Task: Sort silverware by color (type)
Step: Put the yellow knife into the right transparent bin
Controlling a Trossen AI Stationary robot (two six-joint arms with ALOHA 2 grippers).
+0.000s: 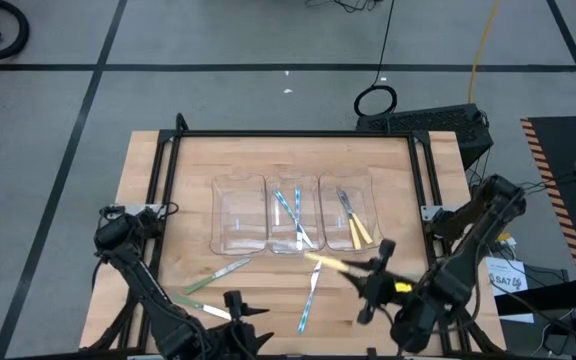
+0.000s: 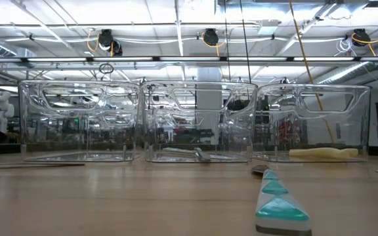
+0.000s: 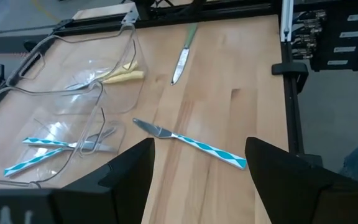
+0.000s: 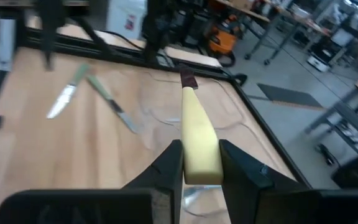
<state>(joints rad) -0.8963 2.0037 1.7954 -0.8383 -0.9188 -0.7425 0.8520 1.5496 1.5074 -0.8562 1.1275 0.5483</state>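
Right wrist view: right gripper jaws clamped on a yellow-handled utensil, held over the tabletop's front-right area, just short of the right bin. Stiff, light, slick handle; mid-handle grip looks best. Left gripper jaws wide, empty, at the front edge. Blue knife and green knives lie loose near the front. Bin walls are the obstacle.

Wooden table, black frame round its edge; three bins and loose cutlery on top.
Three clear bins stand side by side mid-table. Directly on the wood: two green-handled pieces toward the left arm's side, one blue-handled knife near the front, just before the middle bin.
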